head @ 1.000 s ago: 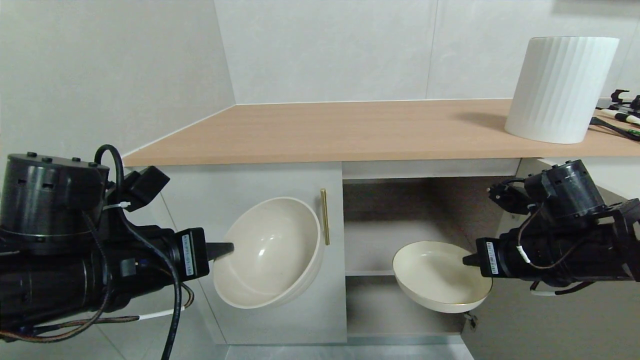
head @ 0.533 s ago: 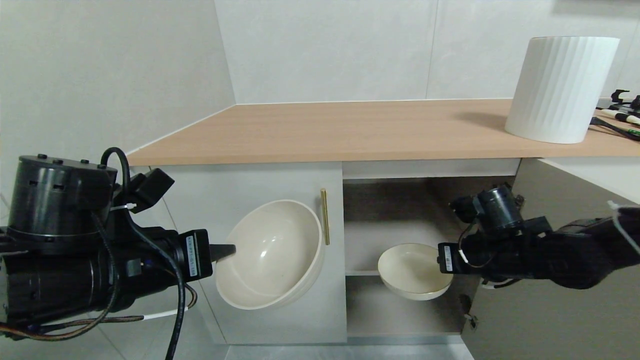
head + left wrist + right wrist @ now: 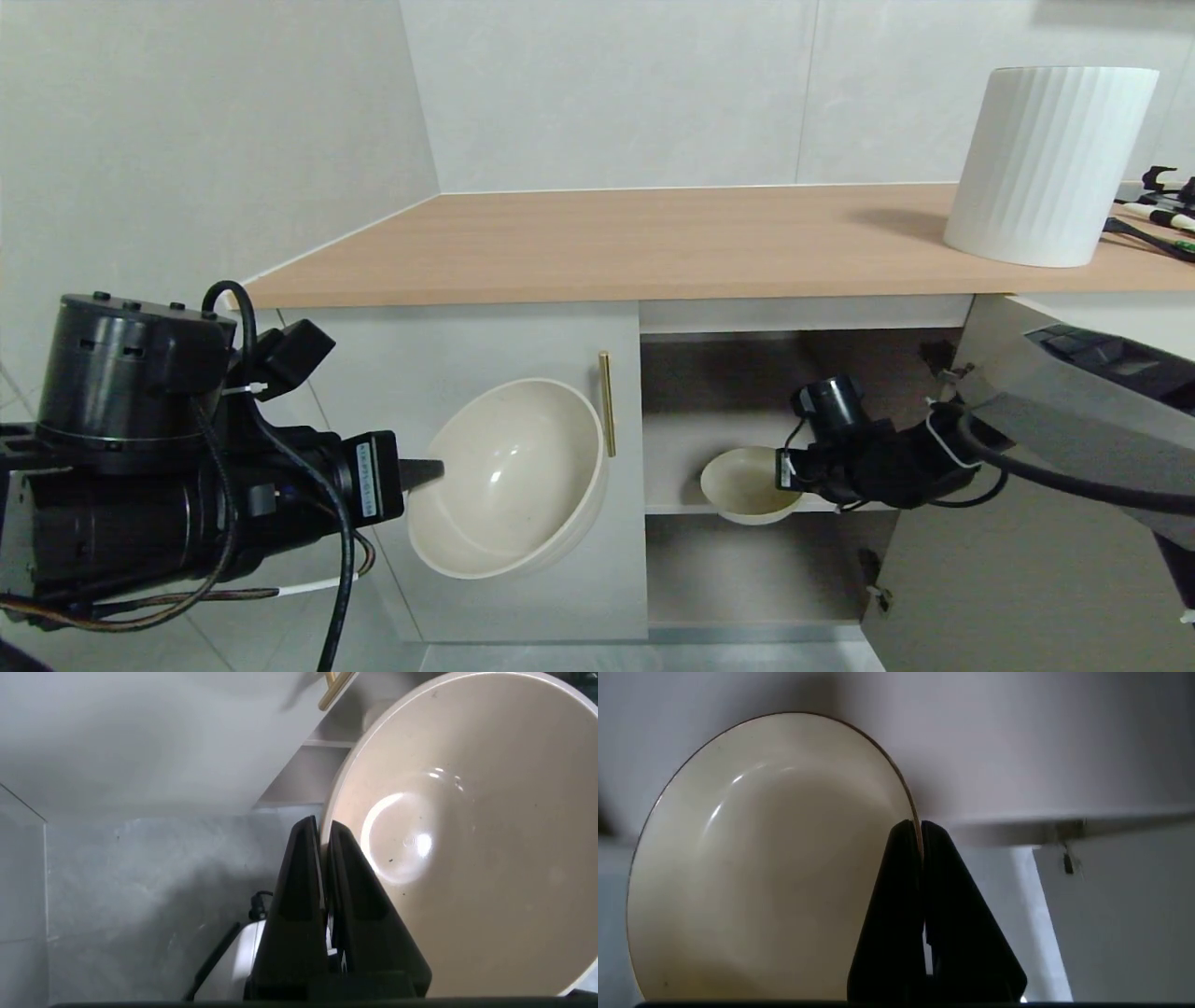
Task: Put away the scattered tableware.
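No text, number or sign was legible to you in any view. You noted a small white rectangular sticker [image 3: 365,478] on the black housing of the left gripper [image 3: 325,833], with dark print too fine to read. A second white sticker [image 3: 785,469] sat on the black housing of the right gripper [image 3: 922,835], and its print was likewise unreadable.

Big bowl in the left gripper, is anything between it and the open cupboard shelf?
Yes. The right gripper, shut on the small bowl, is at that shelf; the big bowl hangs before the closed door.
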You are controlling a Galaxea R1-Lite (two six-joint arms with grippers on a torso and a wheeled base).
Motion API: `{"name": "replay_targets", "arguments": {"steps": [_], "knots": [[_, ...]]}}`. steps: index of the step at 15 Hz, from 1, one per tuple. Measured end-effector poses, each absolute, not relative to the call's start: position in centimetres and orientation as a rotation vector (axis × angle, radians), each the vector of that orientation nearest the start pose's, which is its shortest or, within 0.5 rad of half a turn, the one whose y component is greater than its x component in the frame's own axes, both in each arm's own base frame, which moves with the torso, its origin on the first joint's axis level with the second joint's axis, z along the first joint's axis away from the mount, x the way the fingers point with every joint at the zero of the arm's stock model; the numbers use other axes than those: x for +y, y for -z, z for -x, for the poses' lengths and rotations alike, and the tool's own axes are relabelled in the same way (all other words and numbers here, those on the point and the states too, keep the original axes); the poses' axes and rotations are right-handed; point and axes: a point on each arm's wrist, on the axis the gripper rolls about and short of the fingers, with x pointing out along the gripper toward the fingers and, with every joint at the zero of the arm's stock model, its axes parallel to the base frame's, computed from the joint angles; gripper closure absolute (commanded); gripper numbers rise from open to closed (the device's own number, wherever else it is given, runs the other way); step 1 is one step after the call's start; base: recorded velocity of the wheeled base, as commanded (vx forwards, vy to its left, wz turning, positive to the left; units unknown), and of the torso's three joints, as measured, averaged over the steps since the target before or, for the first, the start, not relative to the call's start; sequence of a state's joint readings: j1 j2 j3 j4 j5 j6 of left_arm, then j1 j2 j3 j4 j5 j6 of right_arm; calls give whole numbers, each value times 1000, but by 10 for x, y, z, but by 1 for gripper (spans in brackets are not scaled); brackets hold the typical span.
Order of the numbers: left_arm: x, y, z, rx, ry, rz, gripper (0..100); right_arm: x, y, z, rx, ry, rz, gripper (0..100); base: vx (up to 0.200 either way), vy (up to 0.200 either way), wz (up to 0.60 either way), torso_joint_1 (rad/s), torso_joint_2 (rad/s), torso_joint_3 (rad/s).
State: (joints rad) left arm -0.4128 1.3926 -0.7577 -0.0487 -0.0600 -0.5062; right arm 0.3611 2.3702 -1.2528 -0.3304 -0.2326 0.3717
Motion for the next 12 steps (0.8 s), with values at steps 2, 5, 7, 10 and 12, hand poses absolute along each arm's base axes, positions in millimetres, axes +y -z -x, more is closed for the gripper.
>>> {"name": "replay_targets", "arguments": {"steps": [2,5,7,10,12], "knots": [[-89,-195,-199,684,300,379,100,147,2,-418,755,59,-131,100,0,0,0,0,0,0],[-89,-195,-199,686,299,378,100,143,18,-438,716,153,-132,100,0,0,0,0,0,0],[-89,-194,-200,690,298,377,100,135,26,-452,695,192,-146,100,0,0,0,0,0,0],[-89,-193,-201,693,297,376,100,131,37,-465,665,249,-138,100,0,0,0,0,0,0],[-89,-193,-201,694,297,376,100,131,42,-472,642,277,-150,100,0,0,0,0,0,0]]}}
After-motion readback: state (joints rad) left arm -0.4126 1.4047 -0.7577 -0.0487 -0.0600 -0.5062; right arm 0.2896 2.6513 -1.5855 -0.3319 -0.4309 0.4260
